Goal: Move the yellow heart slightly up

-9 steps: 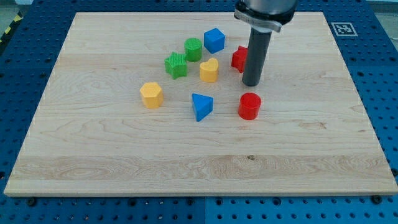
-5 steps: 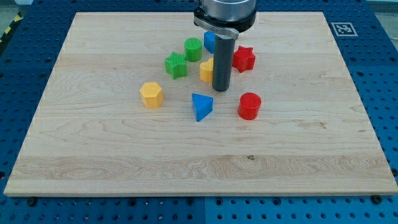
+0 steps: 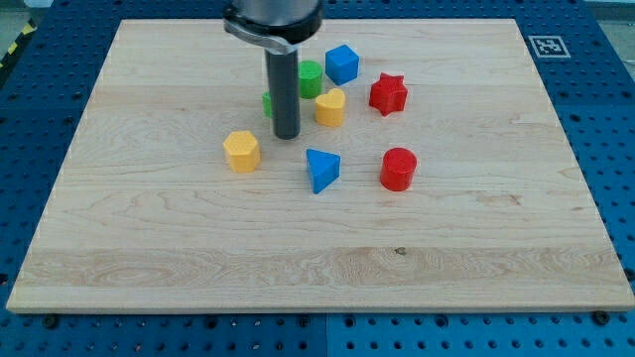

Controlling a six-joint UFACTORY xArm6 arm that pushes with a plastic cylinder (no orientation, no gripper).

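while my tip (image 3: 287, 136) rests left of the yellow heart (image 3: 331, 107), no gripper shows.

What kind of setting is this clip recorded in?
Most likely a robotics lab bench. A wooden board lies on a blue perforated table, with a printed marker tag at the board's corner. Small coloured blocks, such as the yellow heart, surround my tip, just left of the heart.

Likely robotics lab: blue pegboard bench (image 3: 60, 40), fiducial tag (image 3: 547, 45) (board corner)
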